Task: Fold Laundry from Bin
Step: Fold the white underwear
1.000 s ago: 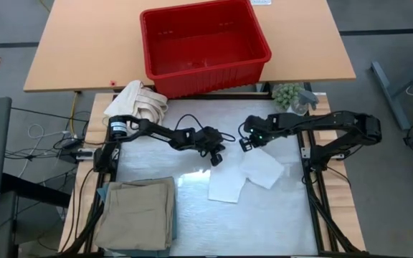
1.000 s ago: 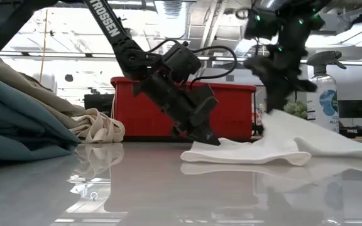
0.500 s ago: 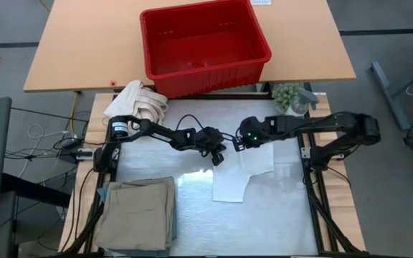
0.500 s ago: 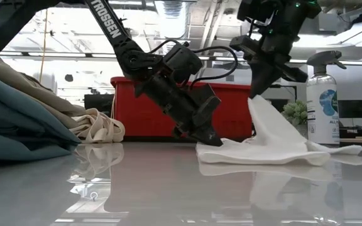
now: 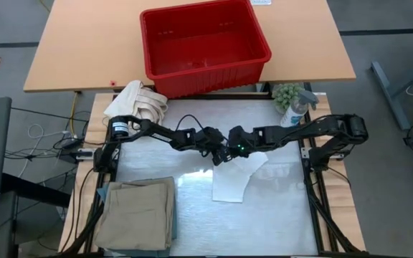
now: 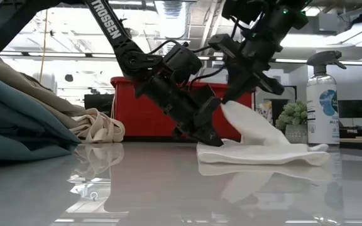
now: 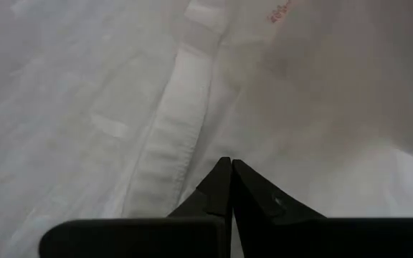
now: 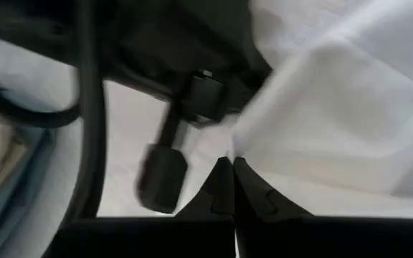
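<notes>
A small white cloth (image 5: 232,183) lies on the shiny table between both arms. My left gripper (image 5: 221,155) is shut, its tips down on the cloth's left end (image 6: 213,145). My right gripper (image 6: 226,99) is shut on the cloth's other end, a little above the table and close beside the left gripper. The red bin (image 5: 203,43) stands on the wooden table beyond. Folded tan trousers (image 5: 138,211) rest on a teal garment (image 6: 17,135) at the near left. My left gripper presses its shut fingertips (image 7: 229,172) down on the cloth next to a hem (image 7: 171,143), slanting down from the table's left. That end stays flat on the table. My right gripper pinches an edge of the cloth (image 6: 233,108) between its two fingers, slanting down from the right. That end is lifted. The cloth slopes down from it to the part on the table (image 6: 269,154).
A cream canvas bundle (image 5: 138,100) lies at the far left corner. A spray bottle (image 5: 297,109) and a small plant (image 5: 286,93) stand at the far right. The two grippers are nearly touching above the cloth.
My right gripper has travelled toward the table's left edge with the cloth's end, up to my left gripper. The cloth's right part has lifted off the table and come over the rest; the left end has stayed pinned.
</notes>
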